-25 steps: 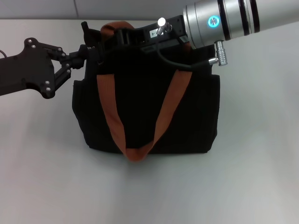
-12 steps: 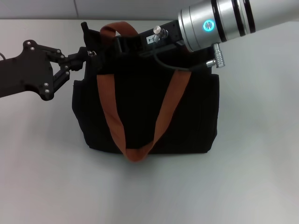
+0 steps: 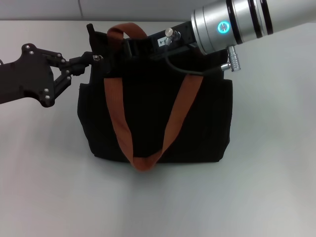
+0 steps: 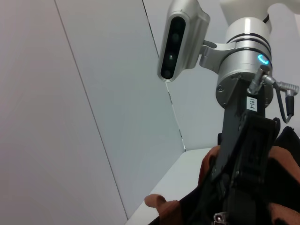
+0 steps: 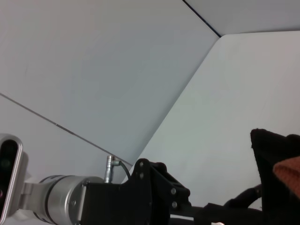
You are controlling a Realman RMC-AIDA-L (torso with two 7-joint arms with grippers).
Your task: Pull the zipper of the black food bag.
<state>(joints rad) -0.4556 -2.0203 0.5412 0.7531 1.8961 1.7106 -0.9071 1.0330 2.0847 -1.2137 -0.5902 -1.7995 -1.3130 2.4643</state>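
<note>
The black food bag [image 3: 153,118] stands upright in the middle of the head view, with orange-brown strap handles [image 3: 116,113] hanging down its front. My left gripper [image 3: 95,58] reaches in from the left to the bag's top left corner. Its fingers are pinched together on a small silver glint, the zipper pull [image 3: 99,57]. My right gripper [image 3: 132,46] comes from the upper right and sits on the bag's top edge near the rear strap. The left wrist view shows the right arm's silver wrist [image 4: 243,75] above the bag. The right wrist view shows the left gripper's black body [image 5: 154,197] and a bag corner [image 5: 272,150].
The bag stands on a plain pale table [image 3: 266,187] with bare surface in front and on both sides. A grey wall [image 3: 49,9] runs along the back. A black cable [image 3: 192,71] from the right wrist hangs over the bag's top.
The right arm dropped a little over the bag's top. The left gripper's body drew slightly to the left, its fingertips staying at the bag's top left corner.
</note>
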